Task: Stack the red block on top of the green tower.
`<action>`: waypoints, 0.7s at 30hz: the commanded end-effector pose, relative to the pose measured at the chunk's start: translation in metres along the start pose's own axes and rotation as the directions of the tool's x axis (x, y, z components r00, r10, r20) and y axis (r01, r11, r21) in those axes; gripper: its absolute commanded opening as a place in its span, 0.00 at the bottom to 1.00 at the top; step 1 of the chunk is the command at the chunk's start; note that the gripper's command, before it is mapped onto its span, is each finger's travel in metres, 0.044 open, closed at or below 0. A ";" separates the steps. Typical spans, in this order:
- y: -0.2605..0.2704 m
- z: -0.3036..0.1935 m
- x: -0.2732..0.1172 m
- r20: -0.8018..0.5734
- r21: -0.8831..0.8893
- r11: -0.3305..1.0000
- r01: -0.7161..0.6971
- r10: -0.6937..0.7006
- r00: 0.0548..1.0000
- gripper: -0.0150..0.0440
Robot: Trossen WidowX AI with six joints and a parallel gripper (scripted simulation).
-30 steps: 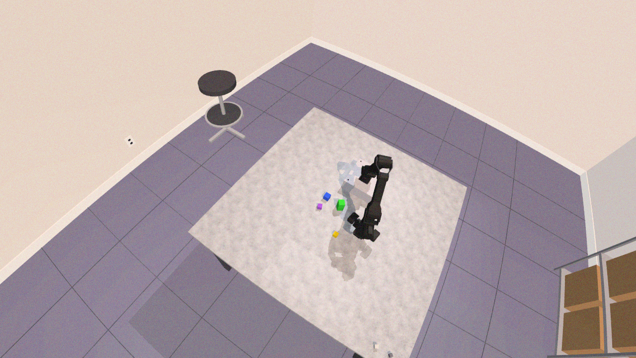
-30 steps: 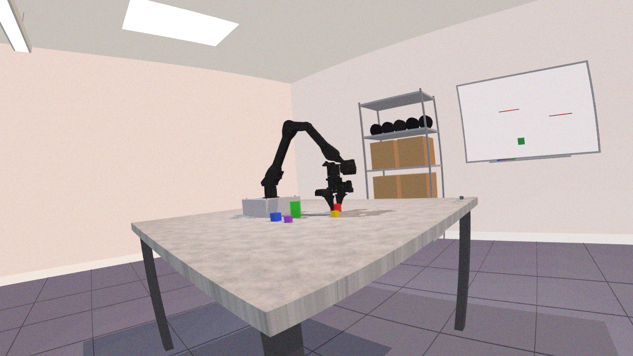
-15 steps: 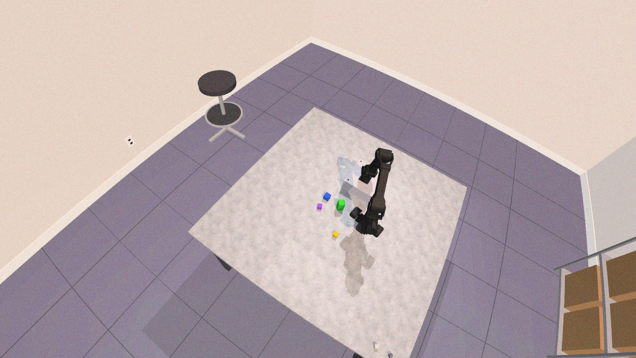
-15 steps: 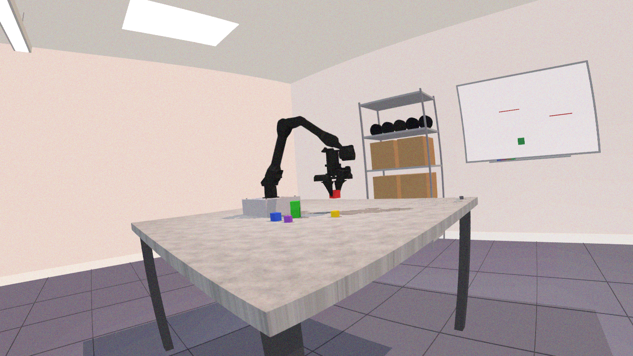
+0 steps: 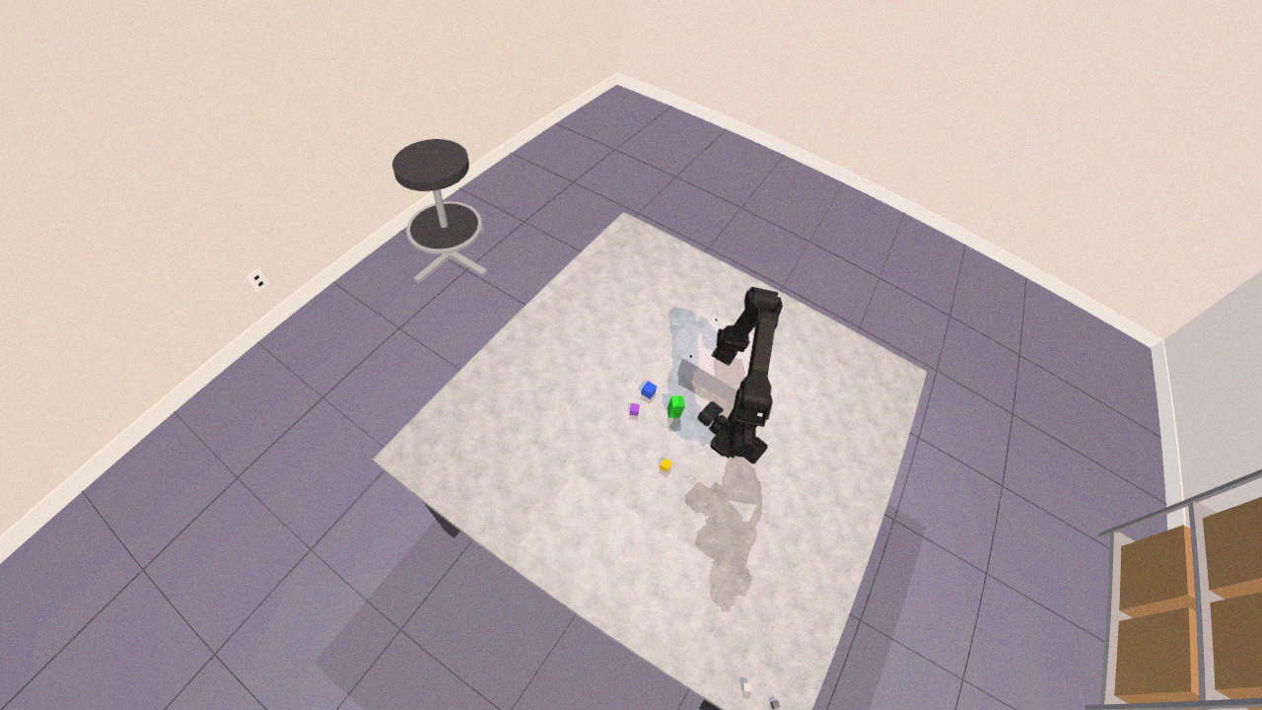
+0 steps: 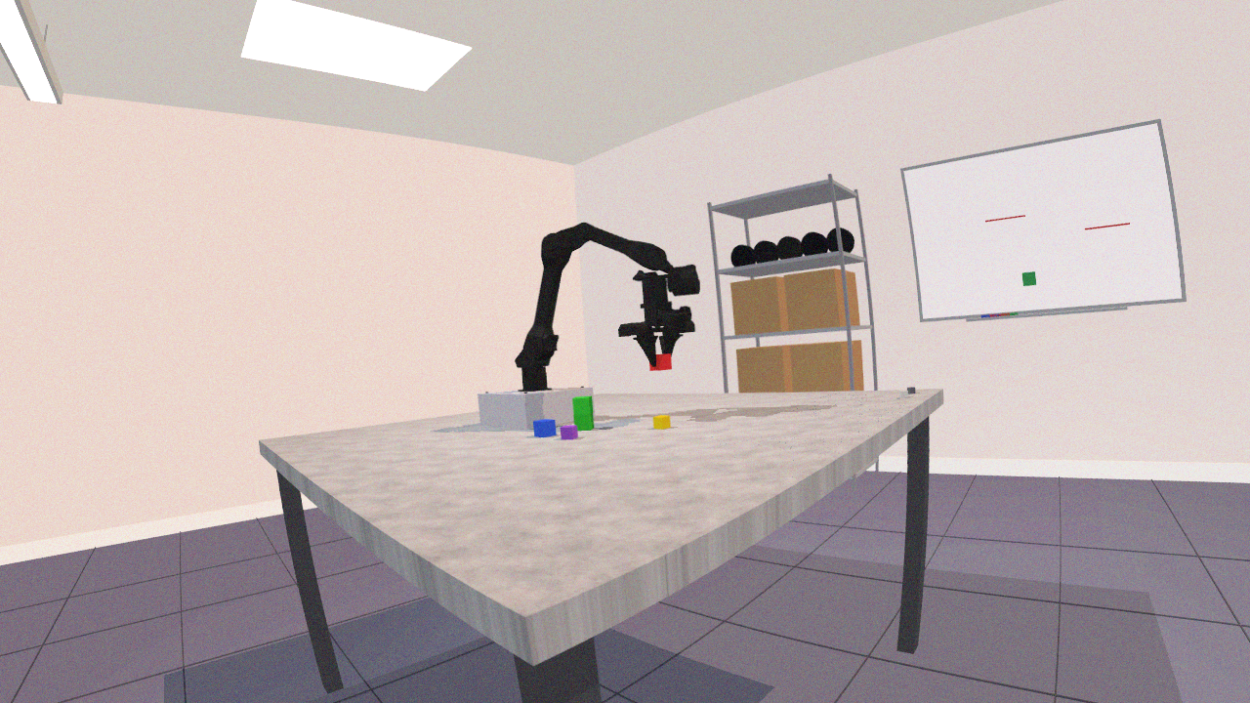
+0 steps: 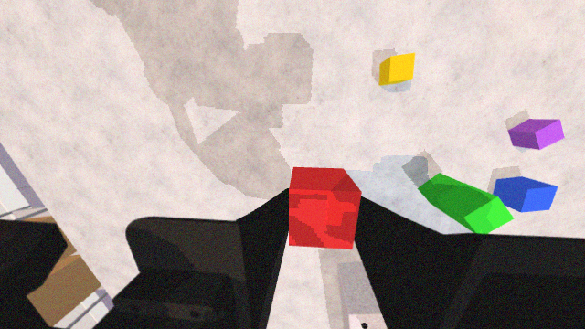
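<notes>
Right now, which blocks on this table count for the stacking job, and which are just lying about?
Part of the job:
- red block, shut in the gripper, held above the table
- green tower, standing upright

Just lying about:
- yellow block
- blue block
- purple block

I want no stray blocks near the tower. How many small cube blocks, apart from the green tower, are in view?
4. The red block is gripped in the claw above the table; blue, purple and yellow ones sit on the table around the green tower.
</notes>
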State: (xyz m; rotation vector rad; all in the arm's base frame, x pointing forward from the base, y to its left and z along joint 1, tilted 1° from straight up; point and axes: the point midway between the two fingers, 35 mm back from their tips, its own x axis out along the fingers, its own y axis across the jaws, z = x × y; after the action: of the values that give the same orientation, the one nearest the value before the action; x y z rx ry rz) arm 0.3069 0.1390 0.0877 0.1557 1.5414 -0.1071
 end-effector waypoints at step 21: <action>-0.116 -0.011 -0.007 -0.002 -0.004 1.000 0.008 -0.008 1.000 0.25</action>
State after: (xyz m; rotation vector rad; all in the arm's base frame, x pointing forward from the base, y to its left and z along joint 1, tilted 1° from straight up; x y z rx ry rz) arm 0.2839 0.0398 0.0904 0.1466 1.5495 -0.1159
